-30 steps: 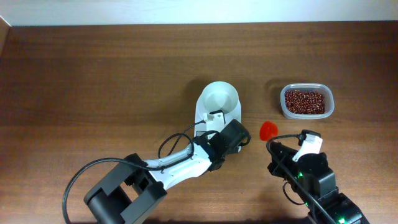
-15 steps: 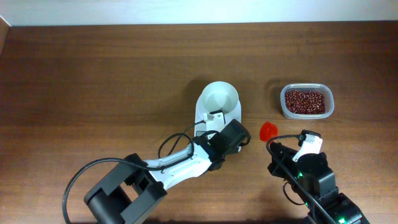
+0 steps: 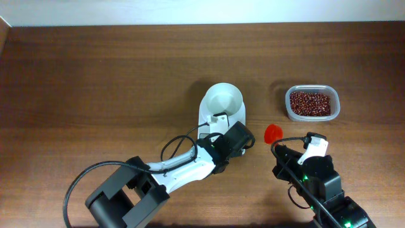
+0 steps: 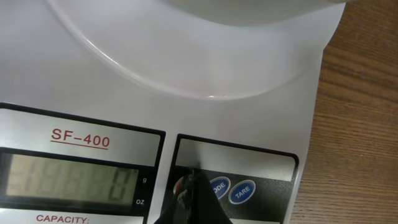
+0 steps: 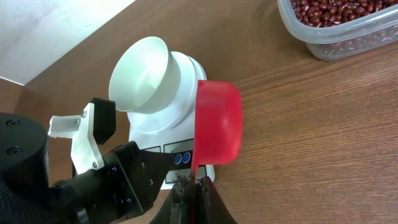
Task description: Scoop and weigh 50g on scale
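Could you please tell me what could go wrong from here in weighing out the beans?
1. The shut left gripper sits at the scale's button panel. If it leans there while beans land, the display could read wrong or reset.
2. The right gripper pinches the red scoop only by its thin handle, so a loaded scoop might twist and spill.
3. The left arm lies beside the bowl, possibly crowding the pour.

White scale (image 3: 221, 105), red-brown beans (image 3: 310, 103) nearby

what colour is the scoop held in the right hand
Bright red all over: the red plastic scoop shows best in the right wrist view.
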Robot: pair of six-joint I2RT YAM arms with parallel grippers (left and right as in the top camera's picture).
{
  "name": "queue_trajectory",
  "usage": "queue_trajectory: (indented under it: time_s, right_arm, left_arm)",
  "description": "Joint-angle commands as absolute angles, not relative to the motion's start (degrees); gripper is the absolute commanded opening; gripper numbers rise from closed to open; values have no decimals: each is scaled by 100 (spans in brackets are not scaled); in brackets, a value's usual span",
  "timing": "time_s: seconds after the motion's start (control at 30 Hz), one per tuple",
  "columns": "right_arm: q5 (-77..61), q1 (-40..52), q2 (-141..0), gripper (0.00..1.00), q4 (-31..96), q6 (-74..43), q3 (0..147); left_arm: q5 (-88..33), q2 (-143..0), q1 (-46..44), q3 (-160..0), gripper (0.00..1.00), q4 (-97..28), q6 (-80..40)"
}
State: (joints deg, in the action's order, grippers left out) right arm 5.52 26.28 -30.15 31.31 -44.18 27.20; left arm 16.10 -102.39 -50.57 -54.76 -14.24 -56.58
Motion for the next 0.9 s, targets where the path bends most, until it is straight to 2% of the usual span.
queue_trajectory:
  time_s: [0.0,0.5,0.73,0.87]
  right_arm:
    - [644,2609,-2967,4,3116,-4372,2766]
    - [646,2606,-2967,4,3114,-4372,2766]
    - [646,2606,-3041,4,3114,-4372,2766]
    - [659,2606,-3151,4,3109,-4372,2766]
  left_arm:
    - [1634,-10219,-5059,-5483,0,-1525,-5544]
    - [1826,-10263,-5059,-5481,0,-1540,-5572]
    - [1492,-10210,-5065,-5513,0,-1396,-5566]
    - [1511,-9417,-4987,-5535,0,-2252,-5555]
